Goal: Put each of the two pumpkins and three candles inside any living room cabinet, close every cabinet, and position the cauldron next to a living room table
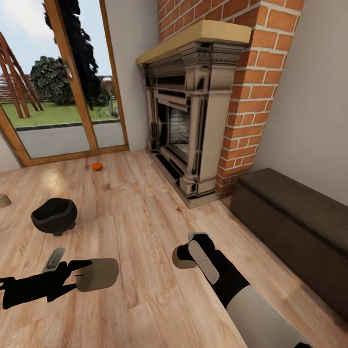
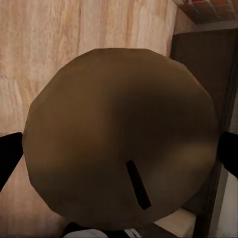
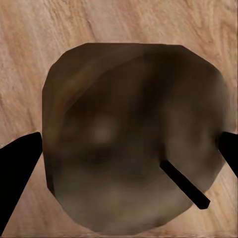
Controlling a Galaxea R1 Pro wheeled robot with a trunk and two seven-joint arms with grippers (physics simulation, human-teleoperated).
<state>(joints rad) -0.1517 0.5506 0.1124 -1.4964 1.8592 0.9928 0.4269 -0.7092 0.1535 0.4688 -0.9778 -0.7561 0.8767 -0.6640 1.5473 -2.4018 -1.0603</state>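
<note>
Closest to me, low in the head view, both arms hang over the wood floor (image 1: 145,217), each carrying a candle. My left gripper (image 1: 79,275) at about 8 o'clock is closed around a squat tan-grey candle (image 1: 99,274); in the left wrist view that candle (image 2: 121,139) sits between the two dark fingertips (image 2: 7,158), its short black wick showing. My right gripper (image 1: 186,256) near 6 o'clock has its own candle (image 1: 182,258) clamped the same way, and the right wrist view shows that candle (image 3: 134,134) wedged between the fingers (image 3: 17,168) with the floor behind it.

Out at 10 o'clock the black cauldron (image 1: 54,216) stands upright on the floor, well apart from both grippers. Farther off at 11 o'clock, near the glass doors (image 1: 63,96), one small orange pumpkin (image 1: 97,166) lies on the boards. At 3 o'clock the long dark cabinet (image 1: 295,217) runs along the wall beside the brick fireplace (image 1: 193,111); from here one of its drawers looks open, though I see mostly its top.

My read is that the job is still early: two candles are in hand but not stowed, one pumpkin waits on the floor, and the cauldron isn't beside any table I can see. I'd judge that opening a drawer will need no gripper freed first.
</note>
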